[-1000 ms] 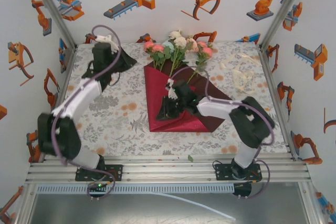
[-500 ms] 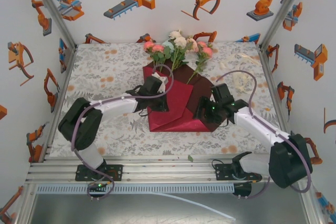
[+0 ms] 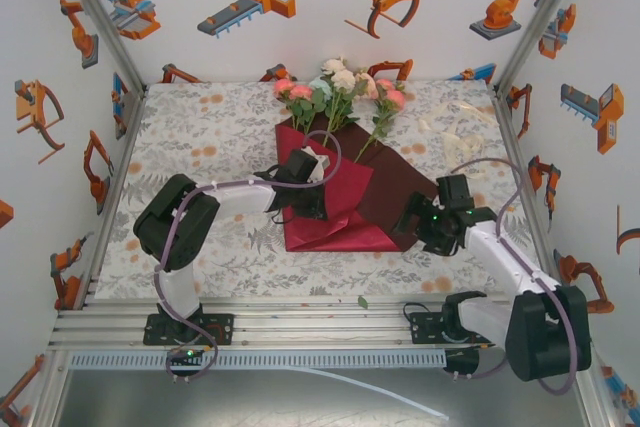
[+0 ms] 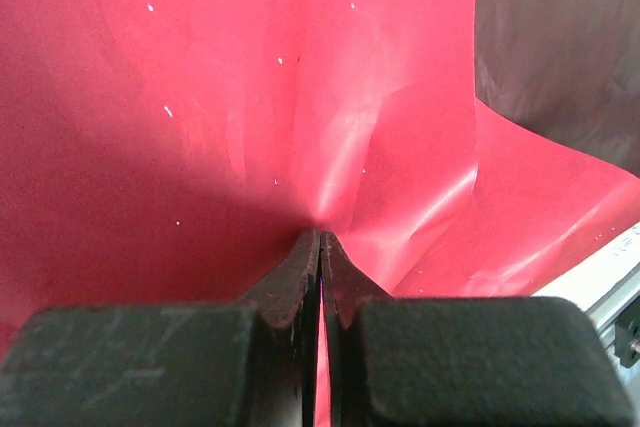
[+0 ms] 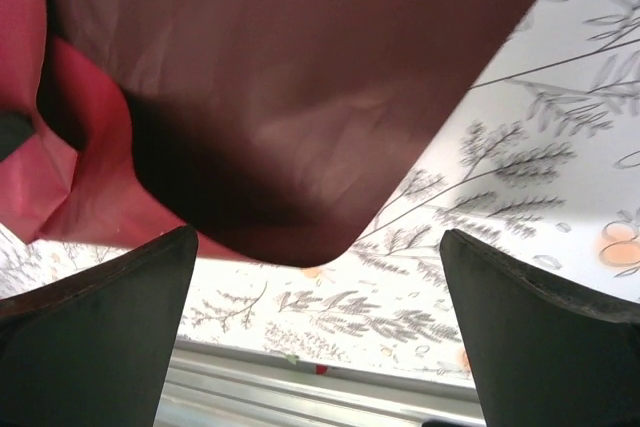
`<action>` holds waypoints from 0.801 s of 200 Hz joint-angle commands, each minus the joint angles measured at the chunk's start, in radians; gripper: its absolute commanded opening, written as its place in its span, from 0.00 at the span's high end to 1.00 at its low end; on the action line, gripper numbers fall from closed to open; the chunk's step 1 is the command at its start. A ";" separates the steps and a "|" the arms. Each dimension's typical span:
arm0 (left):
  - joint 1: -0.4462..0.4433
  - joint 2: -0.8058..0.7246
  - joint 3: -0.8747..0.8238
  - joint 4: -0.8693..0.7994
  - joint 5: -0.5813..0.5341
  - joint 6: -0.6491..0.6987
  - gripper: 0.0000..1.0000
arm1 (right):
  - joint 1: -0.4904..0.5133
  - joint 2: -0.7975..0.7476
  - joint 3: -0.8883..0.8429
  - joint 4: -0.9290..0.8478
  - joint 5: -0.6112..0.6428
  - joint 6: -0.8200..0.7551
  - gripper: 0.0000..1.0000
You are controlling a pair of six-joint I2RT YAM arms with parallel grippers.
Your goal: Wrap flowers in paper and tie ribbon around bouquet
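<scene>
Paper point(image 3: 340, 209) mid-worktop point(image 3: 200, 147), crimson, folded over, with a maroon reverse flap on its right side. Flowers point(image 3: 335, 87) at its far end, stems running onto the sheet, blooms past the far edge. Left gripper point(image 3: 310, 209) point(image 4: 320, 242) closed tight, pinching a raised fold of the red sheet near its middle. Right gripper point(image 3: 410, 230) point(image 5: 320, 277) spread wide, grasping nothing, just off the flap's near right corner. Ribbon point(image 3: 457, 144) loose at far right, apart from the sheet.
</scene>
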State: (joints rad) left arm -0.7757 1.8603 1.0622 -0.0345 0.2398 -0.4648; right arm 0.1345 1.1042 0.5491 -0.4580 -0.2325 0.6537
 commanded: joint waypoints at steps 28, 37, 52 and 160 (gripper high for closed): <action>-0.006 0.016 -0.026 0.034 0.023 0.000 0.91 | -0.150 0.073 -0.039 0.194 -0.082 -0.005 0.01; -0.004 0.016 -0.028 0.037 0.022 -0.003 0.91 | -0.150 0.118 -0.044 0.230 -0.114 0.021 0.02; -0.004 0.012 -0.032 0.040 0.018 -0.005 0.91 | -0.133 0.193 -0.067 0.294 -0.198 0.068 0.04; 0.008 0.026 -0.024 0.093 0.036 -0.044 0.93 | -0.020 -0.117 -0.355 0.454 -0.435 0.234 0.04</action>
State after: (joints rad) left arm -0.7734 1.8629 1.0367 0.0391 0.2600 -0.4931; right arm 0.0792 0.9672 0.2687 -0.0643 -0.5892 0.8253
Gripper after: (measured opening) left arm 0.075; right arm 0.963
